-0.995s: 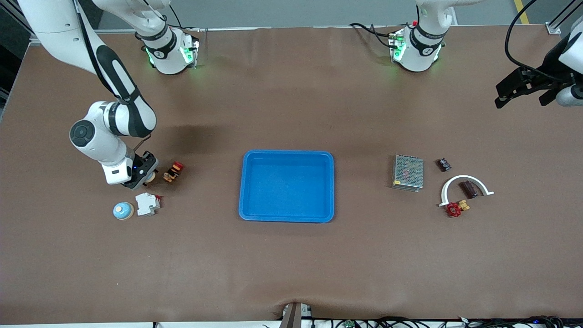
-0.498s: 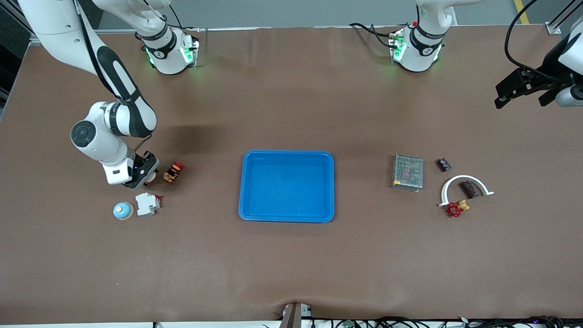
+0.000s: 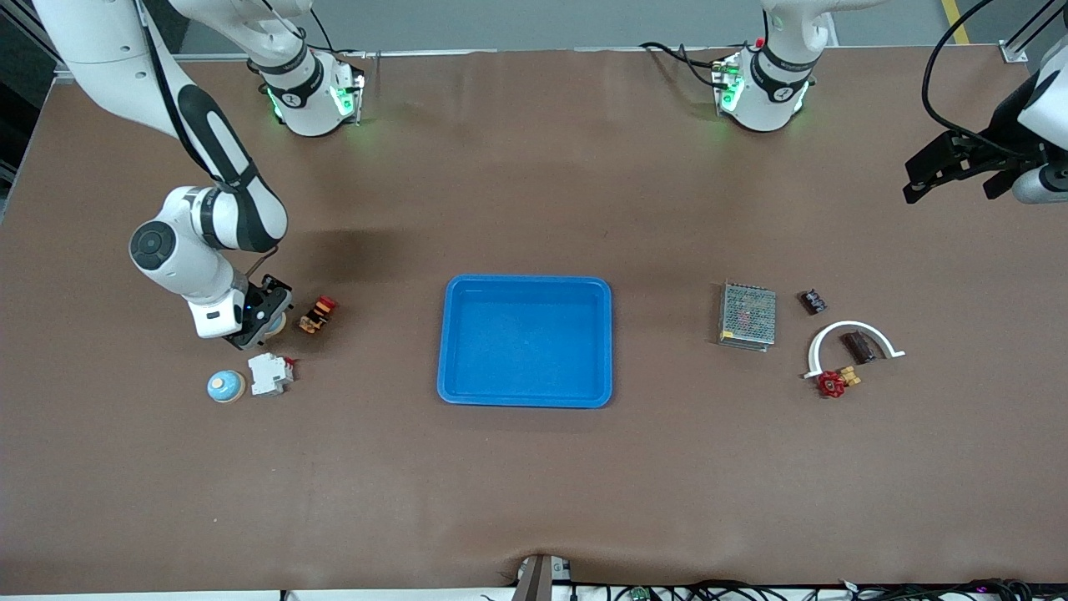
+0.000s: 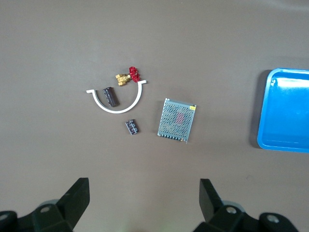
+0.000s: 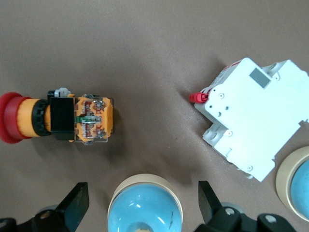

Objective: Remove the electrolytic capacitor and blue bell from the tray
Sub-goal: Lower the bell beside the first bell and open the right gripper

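Observation:
A blue bell (image 5: 145, 207) with a cream rim sits on the table between the open fingers of my right gripper (image 5: 143, 200), which is low around it and not touching. In the front view this bell (image 3: 279, 324) is mostly hidden under my right gripper (image 3: 265, 320). A second blue bell (image 3: 226, 386) sits nearer the front camera. The dark cylindrical capacitor (image 3: 858, 346) lies inside a white arc (image 3: 834, 330), and it also shows in the left wrist view (image 4: 110, 95). My left gripper (image 3: 947, 167) is open and empty, high over the left arm's end of the table.
A blue tray (image 3: 526, 284) sits mid-table. Beside the bells are a white circuit breaker (image 3: 270, 373) and a red emergency-stop button (image 3: 318, 314). Near the capacitor are a mesh power supply (image 3: 747, 315), a small black part (image 3: 813, 301) and a red-handled valve (image 3: 831, 383).
My left gripper has drifted slightly. My right gripper has stayed almost still around the bell.

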Motion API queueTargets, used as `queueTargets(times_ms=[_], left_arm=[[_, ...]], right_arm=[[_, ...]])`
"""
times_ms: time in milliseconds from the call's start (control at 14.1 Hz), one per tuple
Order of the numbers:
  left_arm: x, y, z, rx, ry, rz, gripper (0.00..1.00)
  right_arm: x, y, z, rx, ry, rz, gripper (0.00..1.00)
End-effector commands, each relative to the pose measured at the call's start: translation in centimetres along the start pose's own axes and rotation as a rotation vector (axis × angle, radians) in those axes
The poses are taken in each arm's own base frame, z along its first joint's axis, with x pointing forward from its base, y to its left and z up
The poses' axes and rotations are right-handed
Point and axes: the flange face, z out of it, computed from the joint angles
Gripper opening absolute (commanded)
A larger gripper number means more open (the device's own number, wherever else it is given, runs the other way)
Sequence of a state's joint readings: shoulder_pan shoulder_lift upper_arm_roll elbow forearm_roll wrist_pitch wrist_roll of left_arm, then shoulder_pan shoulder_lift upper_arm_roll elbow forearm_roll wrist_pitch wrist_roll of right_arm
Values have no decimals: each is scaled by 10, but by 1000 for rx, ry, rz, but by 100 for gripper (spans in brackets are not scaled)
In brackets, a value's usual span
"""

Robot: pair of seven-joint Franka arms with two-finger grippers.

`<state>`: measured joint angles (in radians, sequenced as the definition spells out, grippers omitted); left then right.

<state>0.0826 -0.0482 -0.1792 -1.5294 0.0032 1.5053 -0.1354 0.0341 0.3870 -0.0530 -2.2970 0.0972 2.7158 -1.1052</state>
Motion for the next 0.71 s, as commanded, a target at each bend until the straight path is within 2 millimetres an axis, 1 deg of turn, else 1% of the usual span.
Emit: queueTargets(times_ms=[0,213,284,426,569,640], left_arm=[[0,2,-3,-3,11,-9,100],[0,3,-2,-2,9,-7,100],[0,3,-2,-2,9,-6,100],[0,3,-3,-3,12,-6,100],[0,2,-4,-3,15,-7,100],[-1,2,-5,-5,15,-9,100]], right_arm=[[2,-1,-6,-7,7,5,100],[9,3,-17,-22,20,26,100],[16,2,-23,-8,16,33,100],[24,7,-43,39,-2,93,100],[33,17,-67,80,-20,146,100],[33,22,-78,89,-25,193,100]])
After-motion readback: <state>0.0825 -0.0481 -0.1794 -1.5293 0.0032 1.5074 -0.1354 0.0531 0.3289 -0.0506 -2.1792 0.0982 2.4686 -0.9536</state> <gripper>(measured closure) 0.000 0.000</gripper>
